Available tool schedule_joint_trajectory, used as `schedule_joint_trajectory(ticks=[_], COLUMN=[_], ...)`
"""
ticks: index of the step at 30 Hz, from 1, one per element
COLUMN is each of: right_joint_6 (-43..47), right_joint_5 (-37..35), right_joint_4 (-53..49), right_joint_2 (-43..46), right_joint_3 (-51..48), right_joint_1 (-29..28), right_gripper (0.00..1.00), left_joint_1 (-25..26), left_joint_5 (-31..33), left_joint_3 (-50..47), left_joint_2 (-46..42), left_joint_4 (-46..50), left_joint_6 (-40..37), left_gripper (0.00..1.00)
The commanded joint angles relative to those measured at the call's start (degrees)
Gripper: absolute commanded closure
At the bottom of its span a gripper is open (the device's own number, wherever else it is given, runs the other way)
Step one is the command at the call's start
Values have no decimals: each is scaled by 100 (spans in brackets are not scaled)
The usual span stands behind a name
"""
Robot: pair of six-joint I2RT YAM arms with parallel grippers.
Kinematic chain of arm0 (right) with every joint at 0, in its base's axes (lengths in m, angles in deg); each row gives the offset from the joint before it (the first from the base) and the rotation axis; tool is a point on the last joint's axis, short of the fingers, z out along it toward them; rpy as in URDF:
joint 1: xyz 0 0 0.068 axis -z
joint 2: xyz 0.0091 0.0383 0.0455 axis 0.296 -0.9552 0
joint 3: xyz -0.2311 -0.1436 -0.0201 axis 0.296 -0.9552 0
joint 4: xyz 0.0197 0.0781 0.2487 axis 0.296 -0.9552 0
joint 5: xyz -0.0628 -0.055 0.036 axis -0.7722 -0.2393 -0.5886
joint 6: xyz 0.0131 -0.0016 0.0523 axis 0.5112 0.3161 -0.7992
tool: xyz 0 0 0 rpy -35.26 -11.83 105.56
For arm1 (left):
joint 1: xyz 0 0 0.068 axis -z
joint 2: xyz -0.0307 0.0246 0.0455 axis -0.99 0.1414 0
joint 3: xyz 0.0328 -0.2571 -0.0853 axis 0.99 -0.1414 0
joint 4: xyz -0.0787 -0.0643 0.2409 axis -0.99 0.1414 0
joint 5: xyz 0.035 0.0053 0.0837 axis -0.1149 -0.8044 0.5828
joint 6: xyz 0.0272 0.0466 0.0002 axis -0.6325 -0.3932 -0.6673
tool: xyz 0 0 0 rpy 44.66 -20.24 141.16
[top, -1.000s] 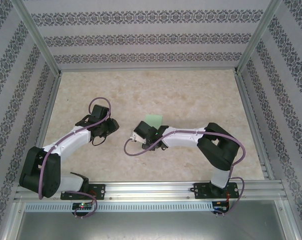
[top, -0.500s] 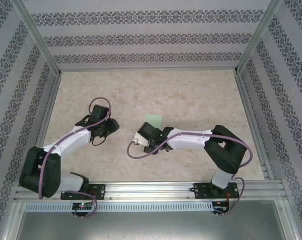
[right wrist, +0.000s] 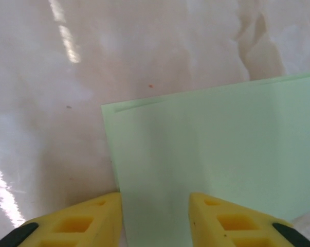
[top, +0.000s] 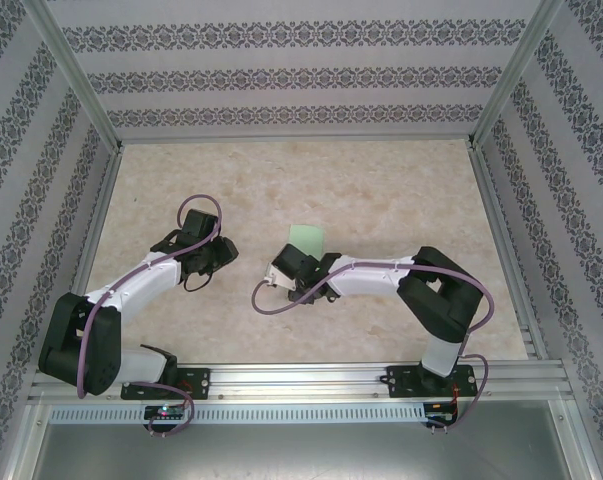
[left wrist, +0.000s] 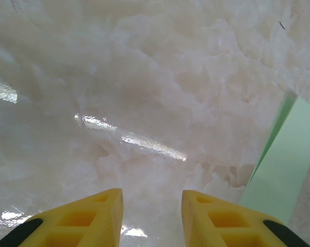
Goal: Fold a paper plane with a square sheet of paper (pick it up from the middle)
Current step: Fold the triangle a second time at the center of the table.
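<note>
The right gripper (right wrist: 155, 218) has its fingers apart, low over one edge of the square sheet of paper (right wrist: 216, 154), which lies, folded over, about the middle of the tabletop (top: 381, 190). The left gripper (left wrist: 152, 218), also apart and empty, hovers beside the sheet. The paper looks light, limp and easy to crease. On this glossy top it may slide, so I would pinch it gently at the middle.
</note>
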Motion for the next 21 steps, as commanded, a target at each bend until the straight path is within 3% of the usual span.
schedule_joint_trajectory(ticks=[1,9,21], right_joint_6=[-105,-315,-786], right_joint_5=[-281,-200,-160], right_joint_4=[196,364,652], right_joint_2=[-35,140,432], right_joint_3=[58,-58,-177], right_joint_1=[51,60,106], right_gripper=[65,72,96], left_joint_1=[-73,-81,-76], left_joint_5=[-57,-84,-156], left_joint_3=[-48,-30,43], left_joint_2=[47,73,107], left_joint_4=[-187,-214,-226], left_joint_6=[50,65,58], left_gripper=[64,64,63])
